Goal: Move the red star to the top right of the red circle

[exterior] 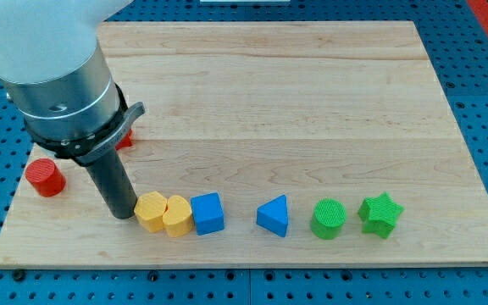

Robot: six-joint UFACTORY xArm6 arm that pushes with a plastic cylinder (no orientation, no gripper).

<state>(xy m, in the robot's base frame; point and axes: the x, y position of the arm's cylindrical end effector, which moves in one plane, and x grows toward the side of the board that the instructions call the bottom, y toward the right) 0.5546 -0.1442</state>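
Note:
The red circle (46, 178) is a short red cylinder near the board's left edge. Only a small red part of the red star (126, 139) shows at the right side of the arm's grey body (62, 85); the rest is hidden behind it. My tip (124, 213) is the lower end of the dark rod. It stands to the right of the red circle, below the red star, and right against the left side of the yellow hexagon (150, 210).
A row of blocks runs along the view's bottom: yellow hexagon, yellow heart (177, 215), blue cube (207, 213), blue triangle (274, 215), green cylinder (328, 219), green star (380, 213). The wooden board (295, 102) lies on a blue perforated table.

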